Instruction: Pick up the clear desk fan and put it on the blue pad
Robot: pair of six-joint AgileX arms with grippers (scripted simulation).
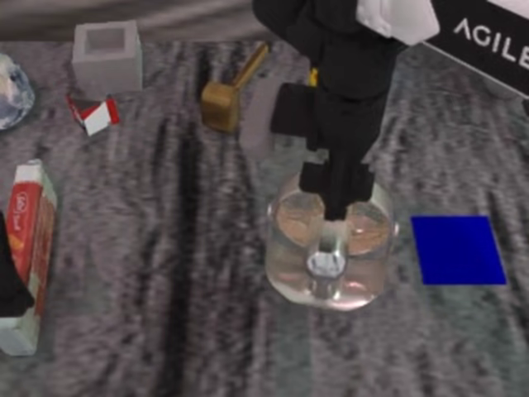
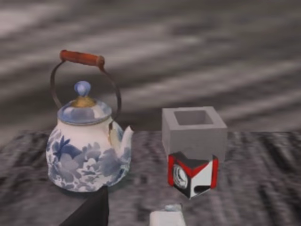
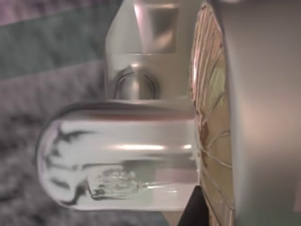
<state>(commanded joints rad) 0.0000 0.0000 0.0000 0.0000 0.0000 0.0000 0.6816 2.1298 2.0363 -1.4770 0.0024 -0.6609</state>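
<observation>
The clear desk fan [image 1: 289,256] stands on the table just right of centre, a transparent drum with copper-pink blades and a silvery hub. My right gripper [image 1: 335,208] reaches down from behind onto its far rim and is shut on it. In the right wrist view the clear desk fan [image 3: 117,160] fills the picture, and one dark finger [image 3: 192,212] lies against its grille. The blue pad [image 1: 457,250] lies flat to the fan's right, a small gap away. My left arm [image 1: 8,285] is parked at the table's left edge.
A wooden mallet [image 1: 221,103] lies behind the fan. At the back left are a grey hollow box [image 1: 107,54], a red-and-white cube [image 1: 95,114] and a blue-flowered teapot [image 1: 10,91]. A toothpaste carton [image 1: 29,248] lies along the left edge.
</observation>
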